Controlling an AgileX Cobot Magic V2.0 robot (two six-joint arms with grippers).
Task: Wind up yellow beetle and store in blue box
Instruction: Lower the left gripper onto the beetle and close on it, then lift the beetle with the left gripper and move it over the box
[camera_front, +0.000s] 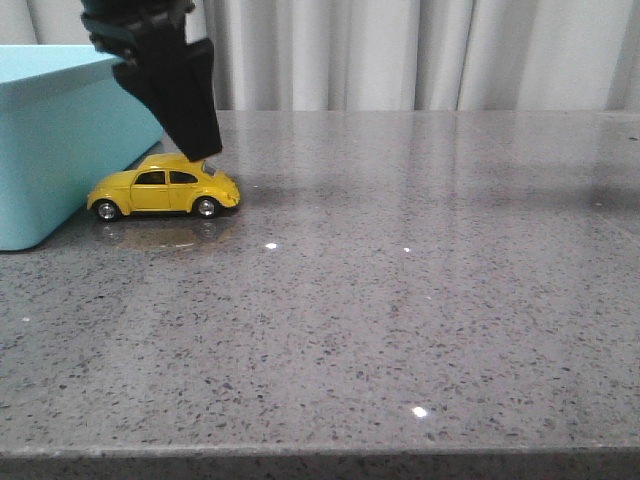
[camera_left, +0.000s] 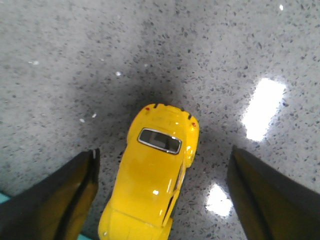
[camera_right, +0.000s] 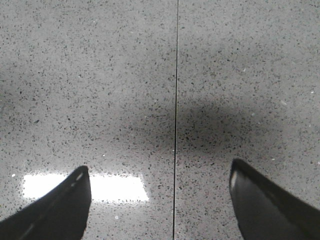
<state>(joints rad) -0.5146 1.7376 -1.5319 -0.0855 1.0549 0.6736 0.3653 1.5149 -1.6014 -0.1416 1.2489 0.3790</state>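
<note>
So the left hand (camera_left: 160, 200) is moving in over the yellow beetle (camera_front: 164, 188), fingers spread wide apart, and nothing is gripped yet. In the left wrist view the car is seen sitting between the two dark fingers (camera_left: 55, 200), with clear table showing on both sides of it, so no contact on the flanks can be made out. From the front view the fingertip looks like it's down at roof level, just touching or a hair above the roof; which one can't really be told.

Out past the hand, the blue box (camera_front: 60, 140) is found just beside the beetle, on the side away from the open table, with the car's end almost up against its wall. The beetle itself is on all four wheels on the speckled grey table (camera_front: 400, 300).

The right hand (camera_right: 160, 205) is also held open, over bare table with only a seam line beneath it, well apart from everything.

Step-wise, this reads as the grab before the winding. Nothing's been wound or stored as far as can be judged. Next, the fingers probably need to be lowered a little and closed on the car's sides, squarely, since that glossy shell looks slippery. Then it'd likely be dragged backward on its wheels to load the spring, and lifted into the box.
</note>
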